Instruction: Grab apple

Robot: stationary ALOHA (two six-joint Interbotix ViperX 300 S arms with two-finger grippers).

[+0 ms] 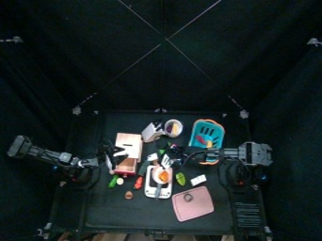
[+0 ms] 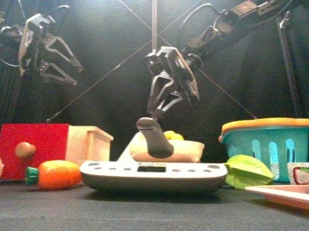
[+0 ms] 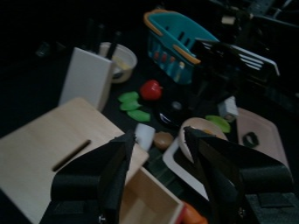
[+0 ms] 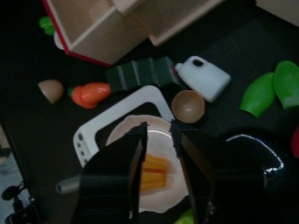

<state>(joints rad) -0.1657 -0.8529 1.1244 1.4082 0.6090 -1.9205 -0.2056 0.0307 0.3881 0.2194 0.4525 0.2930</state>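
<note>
The apple (image 3: pixel 151 89) is small, round and red. It lies on the black table beside green leaves (image 3: pixel 135 106), well ahead of my left gripper (image 3: pixel 170 166), which is open and empty over a wooden board (image 3: pixel 52 162). A red sliver at the edge of the right wrist view (image 4: pixel 295 140) may be the same apple. My right gripper (image 4: pixel 163 166) is open and empty, hanging over a pale pan (image 4: pixel 100 131) with an orange piece in it. In the front view it (image 2: pixel 169 90) hangs mid-table and my left gripper (image 2: pixel 42 56) is high at the left.
A teal basket (image 1: pixel 205 132) stands at the back right and a pink pad (image 1: pixel 193 202) at the front right. A white and grey scale (image 2: pixel 151 173), a toy carrot (image 2: pixel 54 173), a red box (image 2: pixel 31 140) and a wooden box (image 2: pixel 90 142) crowd the front.
</note>
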